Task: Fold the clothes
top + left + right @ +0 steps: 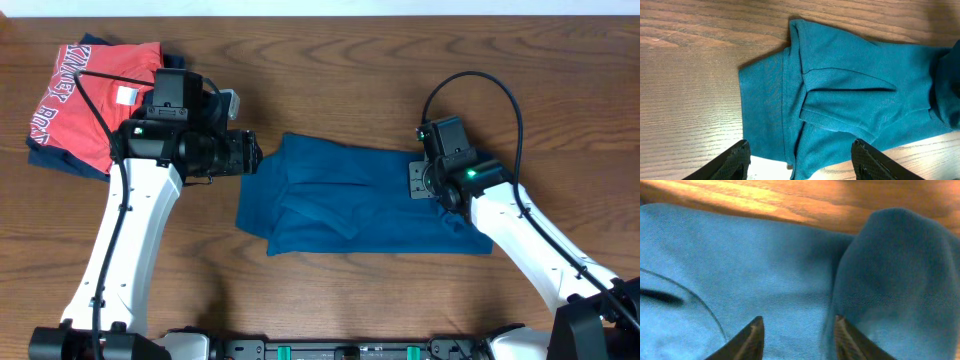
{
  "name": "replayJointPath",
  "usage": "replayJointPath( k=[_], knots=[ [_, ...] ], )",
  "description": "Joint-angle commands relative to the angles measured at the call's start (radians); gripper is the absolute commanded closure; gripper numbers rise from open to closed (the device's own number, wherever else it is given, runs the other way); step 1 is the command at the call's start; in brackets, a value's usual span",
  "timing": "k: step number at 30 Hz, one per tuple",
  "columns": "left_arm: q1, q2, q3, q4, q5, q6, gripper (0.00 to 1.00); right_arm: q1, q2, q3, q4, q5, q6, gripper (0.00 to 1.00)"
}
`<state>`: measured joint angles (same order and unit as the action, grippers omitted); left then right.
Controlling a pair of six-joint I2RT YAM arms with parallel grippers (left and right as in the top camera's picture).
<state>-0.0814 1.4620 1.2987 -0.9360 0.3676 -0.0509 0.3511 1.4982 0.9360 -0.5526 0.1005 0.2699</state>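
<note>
Far left, rear of worktop (330, 300): red T-shirt (95, 100), folded, lying on a dark navy piece (60, 162). White lettering on the red cloth, turned sideways and not legible in full. Small white neck label (127, 96), print too small to read.

Left of centre: left fingers (735, 161), spread wide, empty, hovering well above the near-left edge of the clothes (350, 195).

Centre: deep-blue garment, plain, no print or brand visible, lying as a rough rectangle with a sleeve tucked on top.

Right: right fingers (747, 340), parted over the blue cloth, nothing pinched, a raised hump of fabric just beside one tip.

Step judged: mid-fold, between grips. Next move likely needs a fresh pinch on an edge, the hump flattened, then a fold across.
</note>
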Motion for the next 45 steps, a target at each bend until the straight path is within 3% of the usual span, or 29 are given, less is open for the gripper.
replayJointPath(
  k=[1, 3, 10, 12, 17, 18, 19, 27, 31, 33, 34, 40, 45],
  knots=[
    [0.0, -0.001, 0.014, -0.003, 0.003, 0.014, 0.34, -0.028, -0.034, 0.018, -0.001, -0.022, 0.021, 0.48],
    [0.0, -0.001, 0.014, -0.003, 0.003, 0.014, 0.34, -0.063, -0.059, 0.018, -0.014, -0.021, 0.02, 0.41],
    [0.0, -0.001, 0.014, -0.002, 0.003, 0.014, 0.34, -0.141, -0.062, 0.018, -0.168, -0.044, -0.009, 0.36],
    [0.0, -0.001, 0.014, 0.002, 0.003, 0.014, 0.34, -0.124, -0.048, 0.017, -0.2, -0.081, -0.009, 0.41],
    [0.0, -0.001, 0.014, 0.011, 0.003, 0.014, 0.34, -0.04, -0.005, 0.011, -0.199, -0.092, 0.018, 0.64],
    [0.0, -0.001, 0.014, 0.01, 0.003, 0.014, 0.34, -0.026, 0.006, 0.011, -0.2, -0.078, 0.039, 0.87],
    [0.0, -0.001, 0.014, 0.01, 0.003, 0.014, 0.34, -0.014, 0.014, 0.011, -0.199, -0.07, 0.056, 0.99],
    [0.0, -0.001, 0.014, 0.01, 0.003, 0.014, 0.34, 0.095, 0.02, 0.011, -0.15, -0.112, 0.054, 0.99],
    [0.0, -0.001, 0.014, 0.01, 0.003, 0.014, 0.34, 0.14, 0.02, 0.011, -0.162, -0.042, 0.055, 0.99],
    [0.0, -0.001, 0.014, 0.01, 0.003, 0.014, 0.34, 0.139, 0.02, 0.013, -0.155, 0.035, 0.061, 0.58],
    [0.0, -0.001, 0.014, 0.01, 0.003, 0.014, 0.34, 0.134, 0.018, 0.016, -0.154, 0.067, 0.067, 0.5],
    [0.0, -0.001, 0.014, 0.01, 0.003, 0.014, 0.34, 0.085, 0.013, 0.025, -0.165, 0.147, 0.067, 0.42],
    [0.0, -0.001, 0.014, 0.01, 0.003, 0.014, 0.34, 0.046, 0.034, 0.018, -0.217, 0.143, 0.077, 0.46]
  ],
)
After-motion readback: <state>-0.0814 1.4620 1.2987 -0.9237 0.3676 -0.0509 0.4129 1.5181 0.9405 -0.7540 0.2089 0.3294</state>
